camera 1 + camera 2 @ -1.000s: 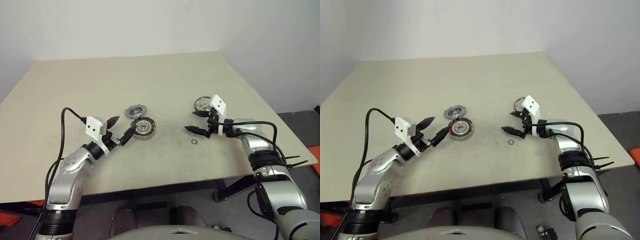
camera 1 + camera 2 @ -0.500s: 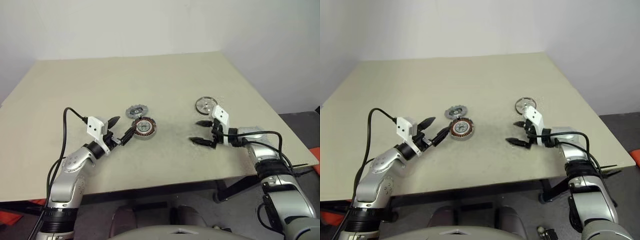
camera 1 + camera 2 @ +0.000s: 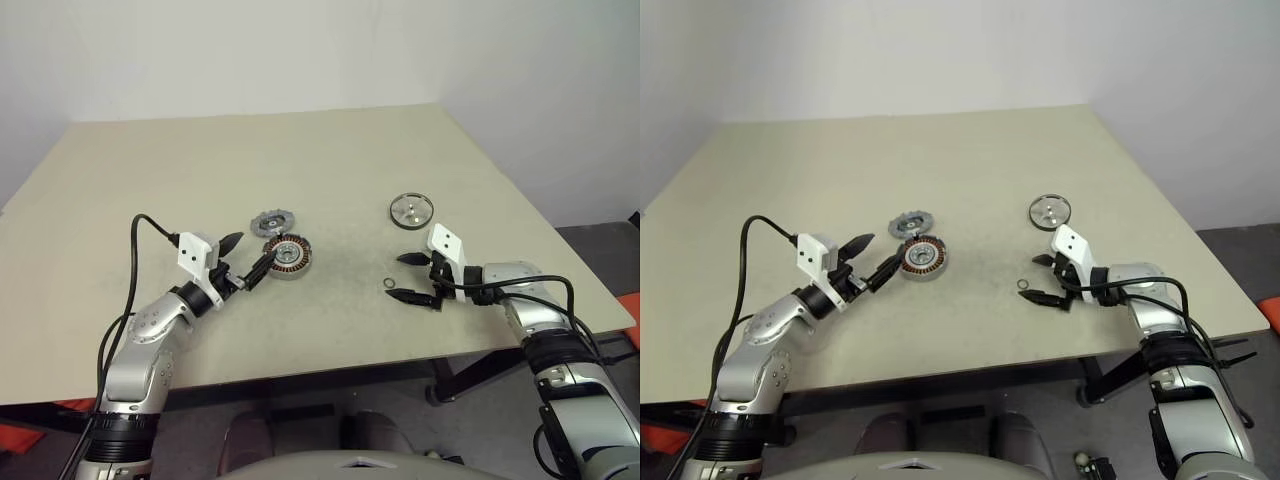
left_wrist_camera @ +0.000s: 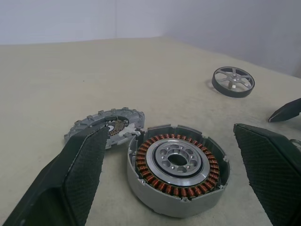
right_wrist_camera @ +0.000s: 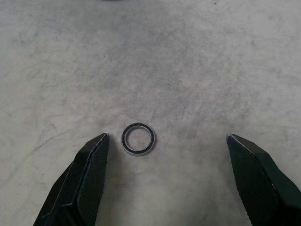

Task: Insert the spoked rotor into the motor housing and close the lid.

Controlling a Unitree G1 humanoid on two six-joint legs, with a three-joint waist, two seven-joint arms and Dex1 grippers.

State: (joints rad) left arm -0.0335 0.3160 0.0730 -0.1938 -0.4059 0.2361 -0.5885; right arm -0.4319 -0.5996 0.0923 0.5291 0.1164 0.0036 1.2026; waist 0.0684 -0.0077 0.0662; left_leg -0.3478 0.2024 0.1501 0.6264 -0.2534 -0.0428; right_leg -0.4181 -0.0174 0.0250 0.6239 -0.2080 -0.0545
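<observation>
One rotor (image 3: 411,210), housing (image 3: 288,257), lid (image 3: 271,222), ring (image 3: 389,284)

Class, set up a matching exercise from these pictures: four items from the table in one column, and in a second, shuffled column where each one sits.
Column 1
1. spoked rotor
2. motor housing
3. lid
4. small dark ring

Column 2
A. on the table just in front of the open right end effector
B. alone, farther back on the robot's right
C. right behind the housing, partly hidden by it
D. in front of the open left end effector

Pairs: 1-B, 2-D, 3-C, 4-A
</observation>
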